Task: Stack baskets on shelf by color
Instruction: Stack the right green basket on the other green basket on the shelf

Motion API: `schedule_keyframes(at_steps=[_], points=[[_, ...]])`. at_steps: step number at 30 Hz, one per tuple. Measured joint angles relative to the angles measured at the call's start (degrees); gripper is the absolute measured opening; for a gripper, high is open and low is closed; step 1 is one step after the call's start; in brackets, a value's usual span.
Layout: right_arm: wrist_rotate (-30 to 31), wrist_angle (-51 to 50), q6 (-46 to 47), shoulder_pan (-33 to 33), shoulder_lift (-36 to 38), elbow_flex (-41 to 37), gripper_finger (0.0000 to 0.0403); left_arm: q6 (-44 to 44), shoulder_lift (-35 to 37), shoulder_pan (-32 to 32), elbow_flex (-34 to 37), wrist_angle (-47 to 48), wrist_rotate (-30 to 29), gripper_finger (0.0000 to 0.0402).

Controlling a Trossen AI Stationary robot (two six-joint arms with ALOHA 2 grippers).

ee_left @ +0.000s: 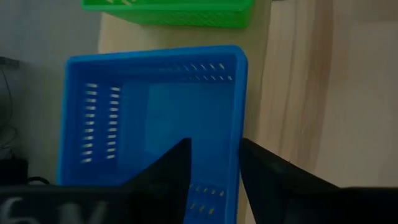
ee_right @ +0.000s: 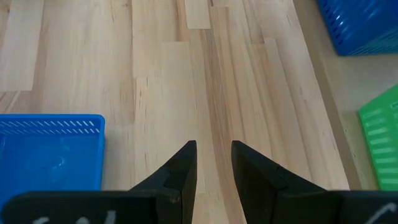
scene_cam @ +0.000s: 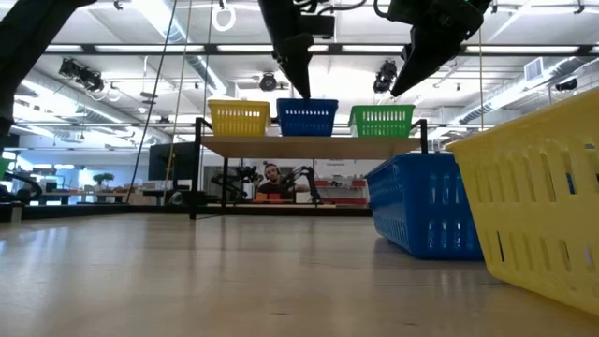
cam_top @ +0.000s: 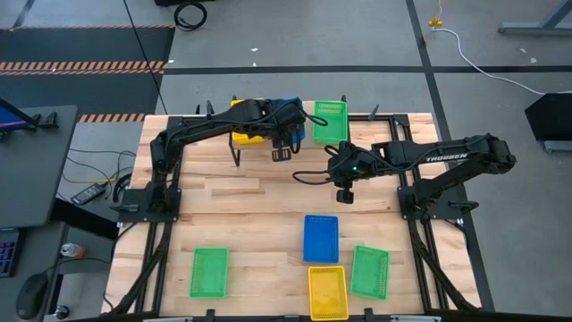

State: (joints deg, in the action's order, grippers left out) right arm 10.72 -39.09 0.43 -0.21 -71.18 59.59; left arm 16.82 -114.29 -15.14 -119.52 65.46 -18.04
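My left hand (cam_top: pixel 281 153) is over the low wooden-plank shelf on thin black legs (scene_cam: pixel 309 146), at the blue mesh plastic basket (ee_left: pixel 152 124) in the middle of it. Its fingers (ee_left: pixel 169 171) straddle that basket's side wall, spread apart with gaps on both sides, not clamping. On the shelf the yellow mesh plastic basket (scene_cam: pixel 239 117), the blue one and the green mesh plastic basket (scene_cam: pixel 382 120) sit in a row, close together.

My right hand (cam_top: pixel 345 194) hangs above bare slatted wooden tabletop (ee_right: pixel 155 74) in front of the shelf, fingers part-open, gripping nothing.

On the near tabletop: a loose blue basket (cam_top: pixel 321 238), a loose yellow basket (cam_top: pixel 328 292) just in front of it, a green basket (cam_top: pixel 370 272) beside them, another green basket (cam_top: pixel 209 272) well apart on my left.
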Motion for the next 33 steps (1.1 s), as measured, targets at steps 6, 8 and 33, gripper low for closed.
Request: schedule_keyframes(at_steps=[6,8,33], points=[[0.0,0.0,0.0,0.0,0.0,0.0,0.0107,-1.2,2.0,1.8,0.0,-0.1,0.0,0.0146],[0.0,0.0,0.0,0.0,0.0,0.0,0.0107,-1.8,2.5,2.7,0.0,0.5,0.0,0.0145],[4.2,-2.6,13.1,5.5,0.0,0.0,0.0107,-12.0,25.2,10.0,15.7,-5.7,-3.3,0.0117]])
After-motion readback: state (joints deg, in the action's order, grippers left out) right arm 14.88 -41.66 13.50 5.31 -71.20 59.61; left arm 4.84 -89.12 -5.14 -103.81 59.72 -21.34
